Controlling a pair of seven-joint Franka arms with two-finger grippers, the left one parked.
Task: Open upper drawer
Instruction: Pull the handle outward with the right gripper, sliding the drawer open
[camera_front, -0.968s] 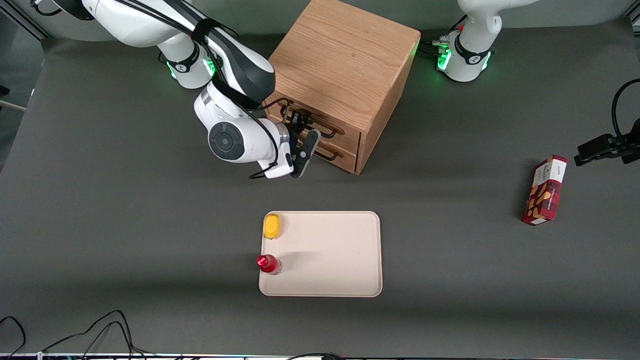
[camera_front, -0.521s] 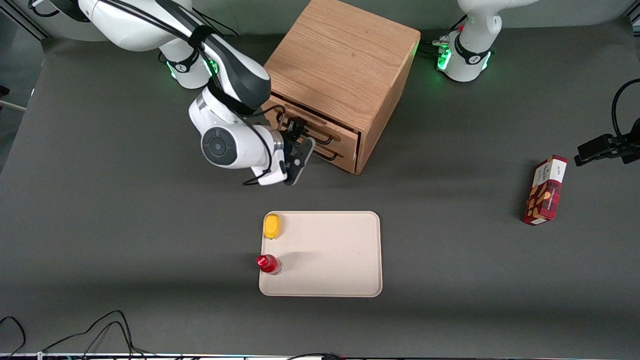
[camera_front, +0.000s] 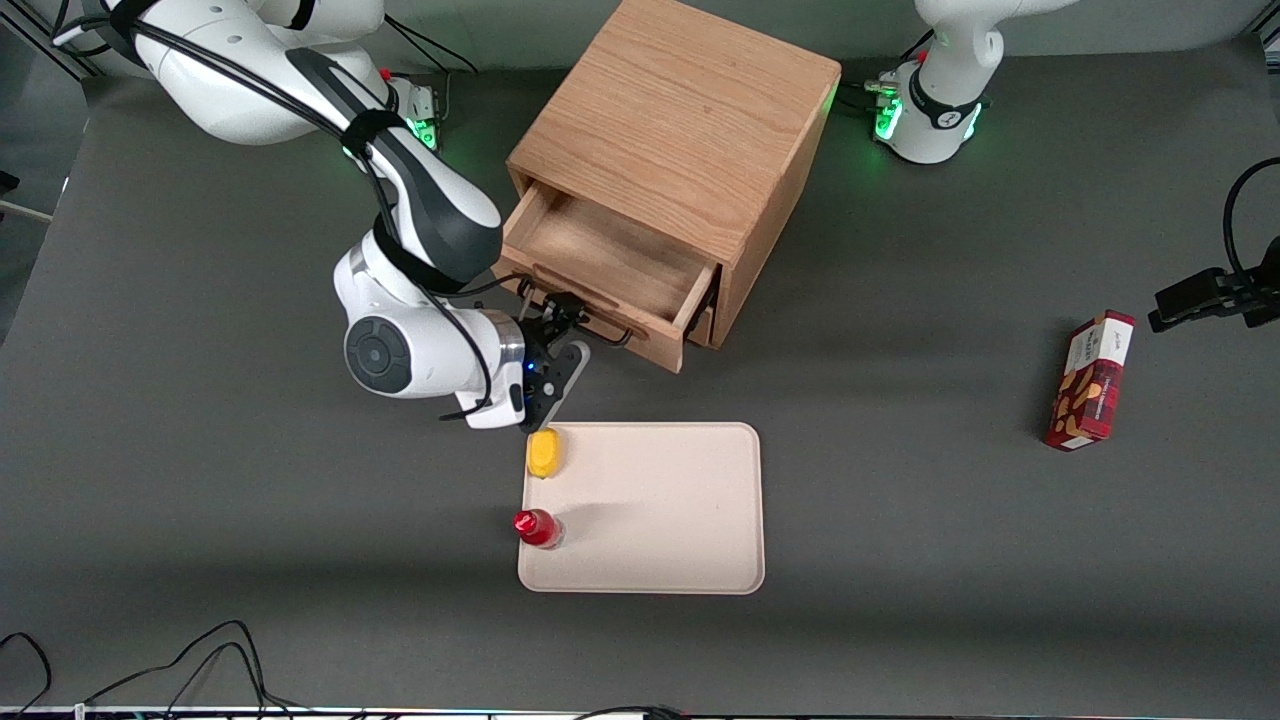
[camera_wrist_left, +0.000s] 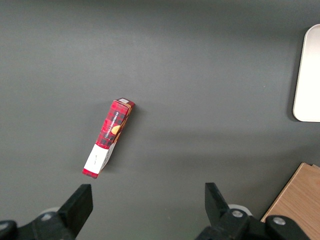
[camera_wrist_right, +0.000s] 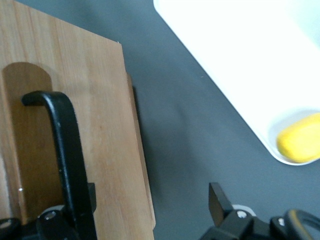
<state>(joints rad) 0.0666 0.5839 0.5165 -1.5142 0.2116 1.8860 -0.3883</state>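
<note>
The light oak cabinet (camera_front: 680, 120) stands at the back middle of the table. Its upper drawer (camera_front: 600, 250) is pulled out toward the front camera, and its wooden tray shows bare inside. The black wire handle (camera_front: 600, 330) sits on the drawer front (camera_wrist_right: 100, 125) and also shows in the right wrist view (camera_wrist_right: 65, 145). My right gripper (camera_front: 557, 338) is at the handle's end toward the working arm, in front of the drawer. It is open (camera_wrist_right: 152, 195): one finger is against the handle, the other is over the bare table. The bottom drawer is mostly hidden under the upper one.
A beige tray (camera_front: 680, 500) lies nearer the front camera than the cabinet, just below the gripper. It holds a yellow piece (camera_front: 544, 453) and a red bottle (camera_front: 537, 527). A red box (camera_front: 1090, 380) lies toward the parked arm's end and also shows in the left wrist view (camera_wrist_left: 107, 137).
The upper drawer has slid out from shut to well open. My gripper has moved toward the front camera and the tray, staying at the handle.
</note>
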